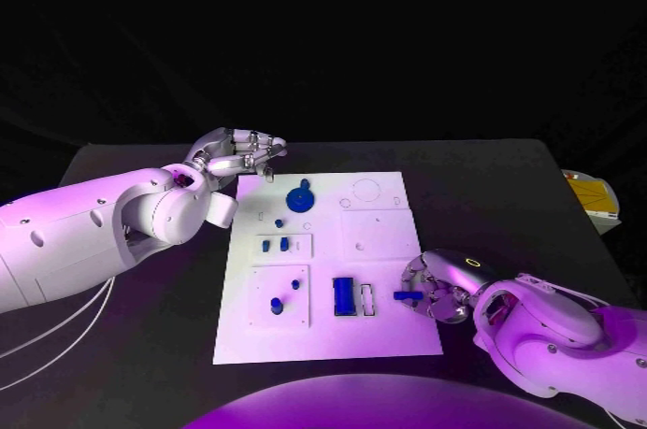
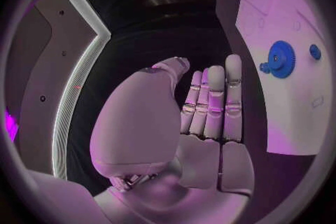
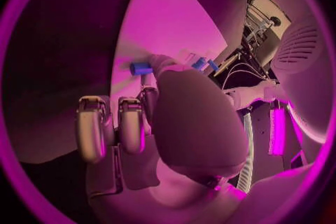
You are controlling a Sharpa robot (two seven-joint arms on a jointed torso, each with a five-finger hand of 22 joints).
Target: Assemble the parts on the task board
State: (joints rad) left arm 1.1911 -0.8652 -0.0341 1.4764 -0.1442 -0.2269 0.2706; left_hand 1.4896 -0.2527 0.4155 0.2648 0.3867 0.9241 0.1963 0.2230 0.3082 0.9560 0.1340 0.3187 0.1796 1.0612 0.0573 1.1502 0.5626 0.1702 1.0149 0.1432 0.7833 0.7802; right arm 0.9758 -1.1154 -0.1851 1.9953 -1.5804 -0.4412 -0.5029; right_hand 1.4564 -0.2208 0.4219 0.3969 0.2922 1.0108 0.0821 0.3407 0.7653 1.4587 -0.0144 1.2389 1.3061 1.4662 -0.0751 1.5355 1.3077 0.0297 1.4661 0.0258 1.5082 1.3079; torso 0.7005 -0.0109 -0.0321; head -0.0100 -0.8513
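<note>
The right hand (image 1: 434, 289) sat at the board's (image 1: 384, 340) right edge, toward its near end, and it pinched a small blue peg (image 1: 408, 296) in its fingertips, pointing inward over the white. In the right wrist view the same peg (image 3: 140, 68) stuck out past the thumb, with the other fingers curled below it. So that piece was in hand, not yet seated!

Just beside it a blue block (image 1: 344, 296) stood in its slot, and next to that a narrow slot (image 1: 366, 299) looked vacant, by my reading the peg's likely home. At the far end the gear (image 1: 299, 199) lay on the board, with small pieces (image 1: 275, 246) in the middle left and a button-like part (image 1: 277, 306) at the near left. The right half was mostly bare outlines, so I judged the job roughly half done, if that.

The left hand (image 1: 240, 154) hovered off the board's far left corner, holding nothing, fingers partly curled and close together.

The table (image 1: 512, 186) was black and matte, the room beyond dark; a yellowish object (image 1: 591, 197) sat past the table's right edge.
</note>
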